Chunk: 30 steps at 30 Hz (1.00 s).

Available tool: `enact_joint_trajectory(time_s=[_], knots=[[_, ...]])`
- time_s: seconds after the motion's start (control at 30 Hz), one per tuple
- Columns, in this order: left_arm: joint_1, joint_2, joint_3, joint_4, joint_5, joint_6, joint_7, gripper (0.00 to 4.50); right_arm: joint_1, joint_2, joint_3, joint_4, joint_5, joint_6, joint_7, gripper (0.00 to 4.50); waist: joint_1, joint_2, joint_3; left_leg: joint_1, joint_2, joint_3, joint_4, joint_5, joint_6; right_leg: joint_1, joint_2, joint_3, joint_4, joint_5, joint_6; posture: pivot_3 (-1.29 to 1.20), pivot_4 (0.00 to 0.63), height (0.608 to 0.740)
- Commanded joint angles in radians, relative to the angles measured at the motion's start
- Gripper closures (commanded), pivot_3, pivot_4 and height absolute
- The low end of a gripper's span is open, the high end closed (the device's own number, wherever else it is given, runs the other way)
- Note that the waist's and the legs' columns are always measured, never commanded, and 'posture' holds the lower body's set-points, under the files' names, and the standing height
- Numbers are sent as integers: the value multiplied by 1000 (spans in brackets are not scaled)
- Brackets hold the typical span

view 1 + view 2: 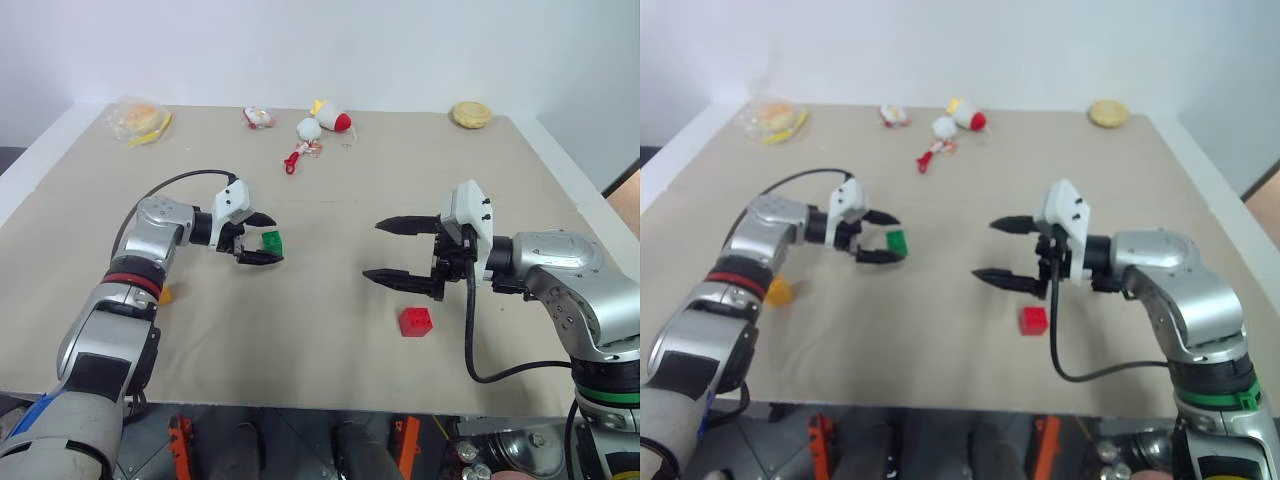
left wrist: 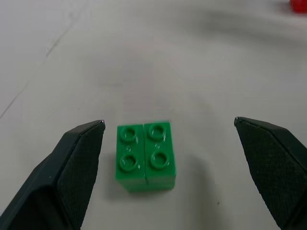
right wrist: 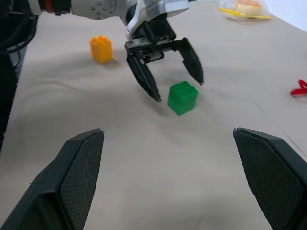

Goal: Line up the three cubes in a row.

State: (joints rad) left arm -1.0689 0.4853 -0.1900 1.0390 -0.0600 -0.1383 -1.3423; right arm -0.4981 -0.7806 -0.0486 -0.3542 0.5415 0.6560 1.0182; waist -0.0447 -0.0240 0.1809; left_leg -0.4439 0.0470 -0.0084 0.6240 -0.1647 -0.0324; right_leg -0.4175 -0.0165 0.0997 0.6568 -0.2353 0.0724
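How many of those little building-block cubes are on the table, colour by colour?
Green cube: 1
Red cube: 1
Orange-yellow cube: 1
Total: 3

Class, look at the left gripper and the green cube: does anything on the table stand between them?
Nothing visible does. The left gripper is open with the green cube sitting on bare table between its fingers, touching neither. The red cube lies off by the right gripper, and the orange cube sits behind the left arm.
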Motion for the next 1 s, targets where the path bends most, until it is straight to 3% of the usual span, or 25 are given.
enact_joint_trajectory(time_s=[0.03,0.23,0.27,0.53,0.8,1.0], knots=[[-49,-11,17,49,29,-43,29,0,7,-20,-45,-49,26,0,-15,43,0,0,0,0,0,0,0,0,0,0,0,0,0,0,0,0,150,737],[-67,-26,18,94,64,-48,35,0,16,-26,-46,-52,36,-3,-33,43,0,-1,0,0,0,0,2,0,0,0,0,0,3,0,1,0,150,737],[-69,-28,21,98,68,-49,37,548,17,-28,-46,-52,38,-3,-34,0,-1,-1,0,0,0,0,2,0,0,0,0,0,4,0,1,0,150,737],[-70,-37,30,114,81,-52,46,3184,12,-36,-42,-50,44,-3,-44,0,-1,-1,0,0,0,-1,3,0,0,-2,1,0,8,-2,0,0,150,737],[-48,-43,46,23,33,-53,-54,3206,55,-63,-103,-80,87,-4,-26,0,-1,-1,0,0,0,-1,3,0,0,-2,1,0,9,-2,0,0,150,737],[82,-67,-1,-363,-57,140,-212,3206,225,-145,-256,-122,149,-28,65,0,1,-1,0,-2,-1,-1,3,0,0,-2,-1,0,9,-2,-2,0,150,737]])
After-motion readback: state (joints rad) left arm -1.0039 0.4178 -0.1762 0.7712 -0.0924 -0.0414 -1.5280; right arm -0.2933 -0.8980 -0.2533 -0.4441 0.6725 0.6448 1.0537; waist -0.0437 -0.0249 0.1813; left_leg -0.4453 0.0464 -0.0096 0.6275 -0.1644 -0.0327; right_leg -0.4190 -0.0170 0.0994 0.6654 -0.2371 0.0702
